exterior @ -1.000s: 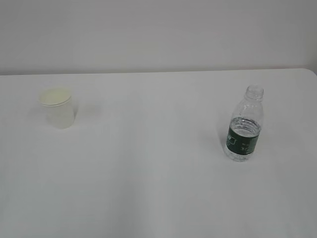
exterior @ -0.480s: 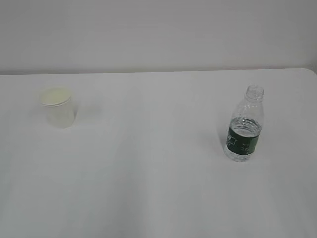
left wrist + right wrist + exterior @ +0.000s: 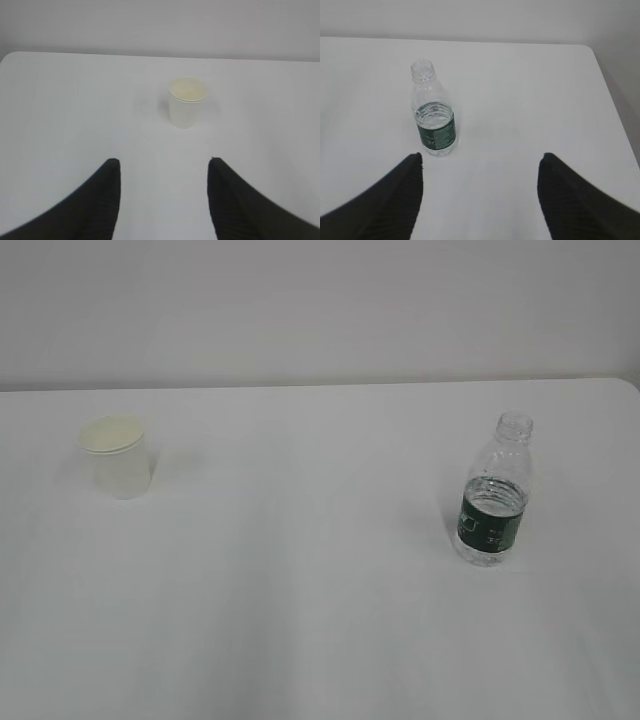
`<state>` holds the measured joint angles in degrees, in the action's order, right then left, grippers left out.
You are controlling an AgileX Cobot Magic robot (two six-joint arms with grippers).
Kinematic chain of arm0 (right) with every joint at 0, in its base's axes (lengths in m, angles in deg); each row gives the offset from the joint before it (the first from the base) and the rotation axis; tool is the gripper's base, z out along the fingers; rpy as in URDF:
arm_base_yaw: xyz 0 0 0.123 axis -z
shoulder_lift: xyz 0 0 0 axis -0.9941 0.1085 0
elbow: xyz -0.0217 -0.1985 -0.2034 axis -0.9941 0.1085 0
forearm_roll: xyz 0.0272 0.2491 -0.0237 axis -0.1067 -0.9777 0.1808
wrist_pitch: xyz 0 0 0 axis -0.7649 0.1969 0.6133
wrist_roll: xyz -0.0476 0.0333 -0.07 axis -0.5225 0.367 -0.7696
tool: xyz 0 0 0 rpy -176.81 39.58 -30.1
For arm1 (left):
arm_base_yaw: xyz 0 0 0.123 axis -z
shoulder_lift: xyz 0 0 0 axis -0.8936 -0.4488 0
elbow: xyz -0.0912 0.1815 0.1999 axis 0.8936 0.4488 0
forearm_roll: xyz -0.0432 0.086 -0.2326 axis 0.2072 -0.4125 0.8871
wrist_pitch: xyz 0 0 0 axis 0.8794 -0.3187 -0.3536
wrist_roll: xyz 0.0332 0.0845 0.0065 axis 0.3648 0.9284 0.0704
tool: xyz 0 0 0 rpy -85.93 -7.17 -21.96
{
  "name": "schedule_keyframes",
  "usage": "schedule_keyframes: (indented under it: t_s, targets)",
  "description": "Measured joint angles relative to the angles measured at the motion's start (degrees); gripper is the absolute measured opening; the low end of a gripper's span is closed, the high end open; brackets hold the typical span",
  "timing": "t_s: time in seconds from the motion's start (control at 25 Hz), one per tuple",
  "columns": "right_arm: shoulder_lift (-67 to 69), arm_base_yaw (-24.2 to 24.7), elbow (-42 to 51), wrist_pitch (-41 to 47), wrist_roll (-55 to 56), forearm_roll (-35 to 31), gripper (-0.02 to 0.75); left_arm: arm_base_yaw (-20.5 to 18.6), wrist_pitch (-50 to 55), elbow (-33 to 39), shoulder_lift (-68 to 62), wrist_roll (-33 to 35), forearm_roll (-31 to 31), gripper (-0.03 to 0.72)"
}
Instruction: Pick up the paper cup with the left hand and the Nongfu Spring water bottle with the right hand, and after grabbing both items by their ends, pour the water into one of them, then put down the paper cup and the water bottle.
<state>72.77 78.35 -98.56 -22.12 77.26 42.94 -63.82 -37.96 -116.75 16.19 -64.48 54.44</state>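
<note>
Paper cup [image 3: 116, 457] stands upright on the white table [image 3: 300, 590], far left in the exterior view, rim up, cream-yellow inside showing. Nongfu Spring water bottle [image 3: 493, 492] stands upright at the right side of the same table, well apart from the cup — capless neck on top, dark green label band round the middle. Water [image 3: 490, 540] fills the lower part of the bottle; its surface sits about level with the top of the label.

Neither arm appears in the exterior view.

Left wrist view: left hand [image 3: 164, 172] is spread, nothing between its two black ribbed fingers [image 3: 102, 197]. The cup [image 3: 187, 101] is ahead of the gap, slightly right of centre, untouched and clear of both fingertips.

Right wrist view: right hand [image 3: 481, 167] is spread wider, also empty. The bottle [image 3: 434, 117] stands ahead of it, near the left finger [image 3: 395, 197] rather than centred in the gap — no contact visible. Table's rounded far-right corner [image 3: 587, 50] shows behind.

Both objects rest on the table, not yet picked up.
</note>
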Motion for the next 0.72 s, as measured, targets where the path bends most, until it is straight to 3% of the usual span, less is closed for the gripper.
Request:
schedule_keyframes:
  t_s: [0.72]
  targets:
    - [12.65,0.0,0.0,-12.79,-0.54,0.0,0.536,0.0,-12.04,0.0,-11.65,0.22,-1.15,0.398]
